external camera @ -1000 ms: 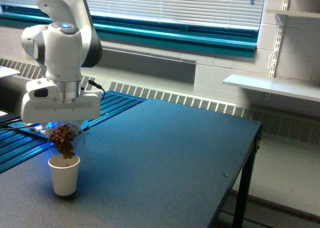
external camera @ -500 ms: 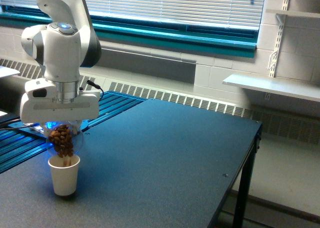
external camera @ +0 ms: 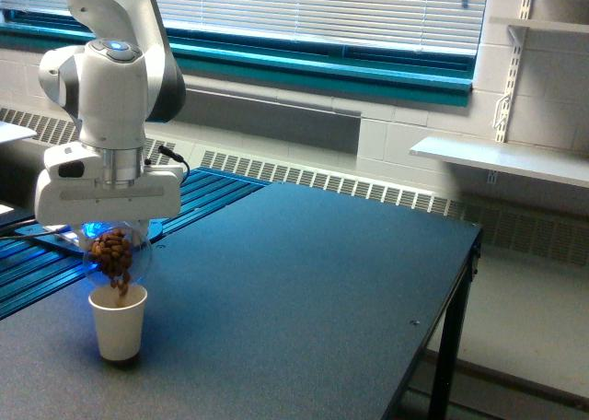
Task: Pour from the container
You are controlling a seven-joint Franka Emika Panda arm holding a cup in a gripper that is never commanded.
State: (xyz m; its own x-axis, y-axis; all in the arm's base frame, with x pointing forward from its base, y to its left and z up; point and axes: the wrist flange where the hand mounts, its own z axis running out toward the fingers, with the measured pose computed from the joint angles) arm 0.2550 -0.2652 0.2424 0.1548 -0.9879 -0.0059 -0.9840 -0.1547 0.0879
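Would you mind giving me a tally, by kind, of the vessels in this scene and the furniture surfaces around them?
Clear container of brown pieces, held under the gripper: 1
Cream paper cup: 1
Dark table: 1
White wall shelves: 2, the upper one only partly in view
Total: 5

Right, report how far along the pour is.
Done: the gripper has the clear container tipped above the paper cup on the dark table. In hand: brown nut-like pieces hang from the container down to the cup's rim, so pouring appears underway. Left: pieces remain in the container; how full the cup is cannot be seen.
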